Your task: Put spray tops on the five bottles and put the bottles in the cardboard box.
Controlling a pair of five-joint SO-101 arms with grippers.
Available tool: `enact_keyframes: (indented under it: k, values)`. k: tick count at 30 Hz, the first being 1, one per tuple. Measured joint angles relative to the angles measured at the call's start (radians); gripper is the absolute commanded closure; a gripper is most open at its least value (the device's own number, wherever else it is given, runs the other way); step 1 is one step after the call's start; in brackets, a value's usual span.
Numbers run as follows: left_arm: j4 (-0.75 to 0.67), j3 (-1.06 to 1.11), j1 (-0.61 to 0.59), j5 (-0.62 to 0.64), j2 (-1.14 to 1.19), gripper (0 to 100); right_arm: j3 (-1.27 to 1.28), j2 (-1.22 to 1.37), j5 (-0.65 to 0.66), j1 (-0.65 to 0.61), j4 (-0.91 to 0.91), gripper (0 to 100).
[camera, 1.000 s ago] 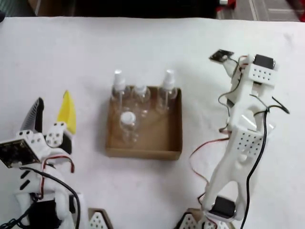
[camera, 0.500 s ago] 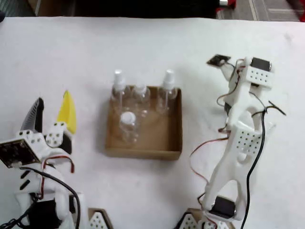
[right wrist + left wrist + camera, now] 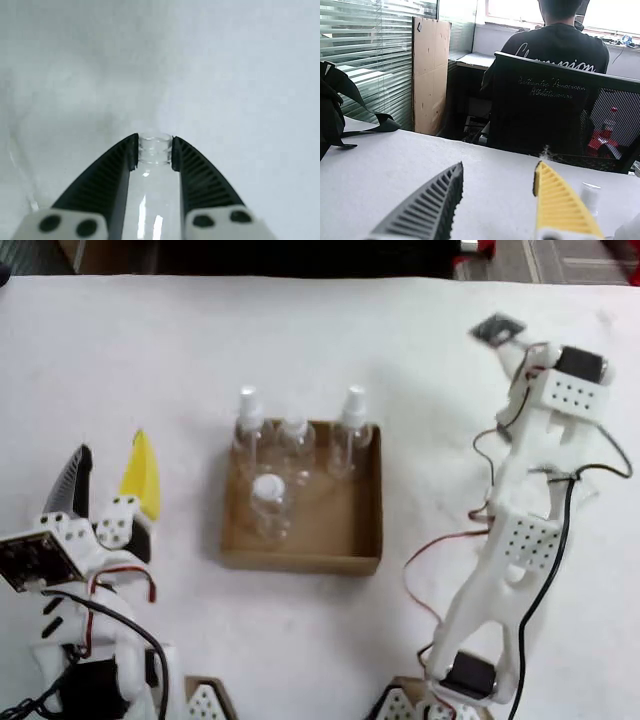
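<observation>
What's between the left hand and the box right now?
Nothing. In the high view, the stretch of table between the left hand and the box is bare.

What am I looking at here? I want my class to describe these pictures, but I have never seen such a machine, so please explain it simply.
These are two small robot arms at a white table. Each ends in two jaws and carries a camera on its wrist. The high view looks down on the table: the left arm sits at one side, and the right arm is stretched out at the other. Between them lies a cardboard box with four clear bottles standing in it. At least two wear white spray tops. The left wrist view looks out between that arm's grey and yellow jaws, which are open and hold nothing. The right wrist view looks along black jaws shut on the neck of a fifth bottle, which has no top yet.
</observation>
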Motion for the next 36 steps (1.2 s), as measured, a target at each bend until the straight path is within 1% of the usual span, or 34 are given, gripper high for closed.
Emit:
enact_keyframes:
  k: [11,14,17,19,20,22,27,30,36]
  values:
    - [0.000,0.000,0.000,0.003,0.000,78,-0.005,-0.377,-0.427,-0.002,0.003,98.1]
    - [0.008,-0.005,0.018,0.003,0.000,72,-0.005,-0.499,-0.525,-0.002,0.005,98.2]
    - [0.132,-0.091,0.061,0.003,0.005,66,-0.003,-0.626,-0.568,-0.015,0.006,98.2]
    - [0.247,-0.167,0.107,0.003,-0.003,66,0.025,-0.723,-0.575,-0.041,0.006,98.2]
    - [0.293,-0.199,0.129,0.003,-0.003,67,0.054,-0.776,-0.577,-0.060,0.006,98.2]
    - [0.336,-0.226,0.152,0.003,-0.003,68,0.141,-0.890,-0.577,-0.103,0.006,98.2]
    - [0.339,-0.229,0.164,0.003,-0.003,71,0.428,-1.181,-0.583,-0.253,0.006,98.2]
    - [0.339,-0.229,0.164,0.003,-0.003,74,0.563,-1.330,-0.600,-0.373,0.006,98.2]
    - [0.364,-0.255,0.170,0.003,-0.003,76,0.611,-1.505,-0.698,-0.563,0.005,98.2]
